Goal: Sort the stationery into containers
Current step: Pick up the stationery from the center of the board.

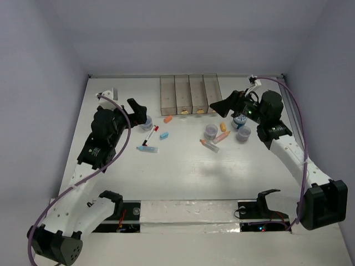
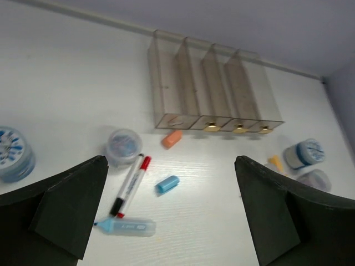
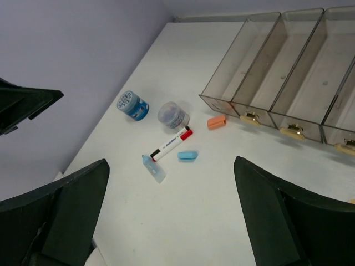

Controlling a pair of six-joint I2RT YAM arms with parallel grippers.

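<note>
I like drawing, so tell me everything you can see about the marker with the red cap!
The marker is a slim white plastic-looking stick with dark print, a red cap on one end and a small red tip at the other. It lies flat and slanted on the white table, nothing holding it. Its cap end sits by a round see-through tub, its other end by a pale blue highlighter; I cannot tell if they touch.

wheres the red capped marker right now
In the top view the marker lies left of centre, between a round tub and a light-blue highlighter, with a small blue stick just right of it.
</note>
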